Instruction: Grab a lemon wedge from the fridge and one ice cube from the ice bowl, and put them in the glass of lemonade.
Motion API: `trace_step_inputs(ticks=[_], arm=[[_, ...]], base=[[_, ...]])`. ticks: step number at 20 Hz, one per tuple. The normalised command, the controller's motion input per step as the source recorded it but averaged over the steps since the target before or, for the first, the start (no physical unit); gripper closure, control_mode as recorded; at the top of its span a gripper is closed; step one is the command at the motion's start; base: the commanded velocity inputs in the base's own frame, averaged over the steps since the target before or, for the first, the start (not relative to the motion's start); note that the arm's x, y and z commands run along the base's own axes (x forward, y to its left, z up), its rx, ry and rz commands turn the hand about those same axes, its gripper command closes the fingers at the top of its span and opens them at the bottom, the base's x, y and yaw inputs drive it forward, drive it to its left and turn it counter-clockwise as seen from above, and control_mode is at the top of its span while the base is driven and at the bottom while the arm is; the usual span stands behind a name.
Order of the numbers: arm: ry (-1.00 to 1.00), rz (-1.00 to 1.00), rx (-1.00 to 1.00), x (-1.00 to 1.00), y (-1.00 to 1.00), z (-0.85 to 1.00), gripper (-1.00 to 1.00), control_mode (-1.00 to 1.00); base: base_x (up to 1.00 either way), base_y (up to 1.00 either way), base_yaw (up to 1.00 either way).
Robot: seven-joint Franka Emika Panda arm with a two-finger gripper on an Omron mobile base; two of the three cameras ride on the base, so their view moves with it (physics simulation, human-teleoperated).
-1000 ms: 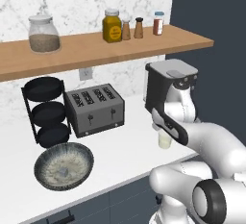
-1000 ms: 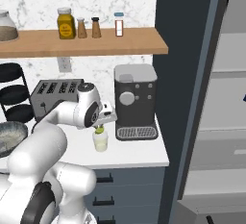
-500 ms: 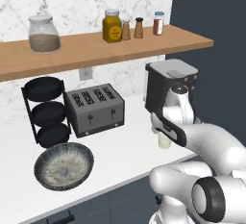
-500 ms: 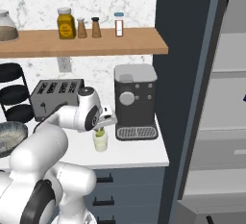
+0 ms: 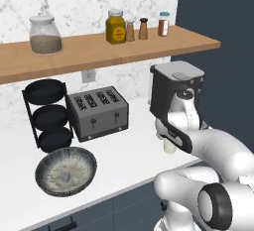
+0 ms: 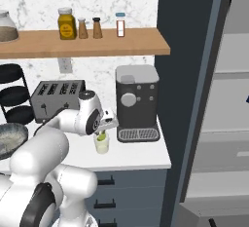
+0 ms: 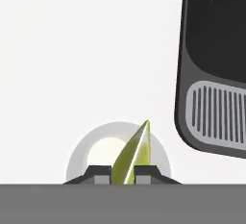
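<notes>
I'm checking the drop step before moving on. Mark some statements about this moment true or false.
1. The lemon wedge sits between the gripper fingers, right over the glass. True.
2. The glass stands beside the toaster. False: it stands by the coffee machine.
3. The ice bowl lies on the counter in front of the tiered rack. True.
4. The lemon wedge lies in the ice bowl. False: it is at the gripper, over the glass.

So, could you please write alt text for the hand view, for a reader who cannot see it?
Seen from straight above, a yellow-green lemon wedge sits between the two dark fingers, directly over the round glass of lemonade on a white counter. To the right is the dark coffee machine with its grey slotted drip tray.
</notes>
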Motion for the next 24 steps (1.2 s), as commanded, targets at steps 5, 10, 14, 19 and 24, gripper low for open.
trace_step_inputs(ticks=[5,10,14,19,24], arm=[[0.00,0.00,0.00,0.00,0.00,0.00,-1.00,-1.00],[0.00,0.00,0.00,0.00,0.00,0.01,-1.00,-1.00],[-0.08,0.00,0.02,-0.20,0.00,0.25,-1.00,-1.00],[-0.14,0.00,0.07,-0.17,0.00,0.56,-1.00,-1.00],[-0.16,0.00,0.04,-0.26,0.07,0.53,-1.00,-1.00]], base=[[0.00,0.00,0.00],[0.00,0.00,0.00],[0.00,0.00,0.00],[0.00,0.00,0.00],[0.00,0.00,0.00]])
